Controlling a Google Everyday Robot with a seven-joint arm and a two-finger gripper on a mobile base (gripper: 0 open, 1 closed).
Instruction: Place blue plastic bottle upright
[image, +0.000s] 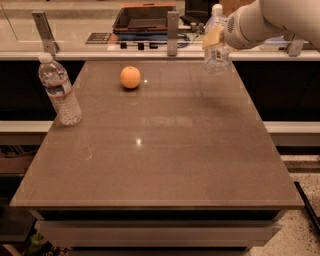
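In the upper right I see my gripper (214, 40) squeezing the blue plastic bottle (217, 56), cap up, in the air above the table (165, 160). An orange (130, 77) sits further left.

The white arm (272, 20) reaches in from the upper right, its gripper (215, 42) (2 tan fingers (212, 37)) held aloft, clamped around the bottle (217, 59).
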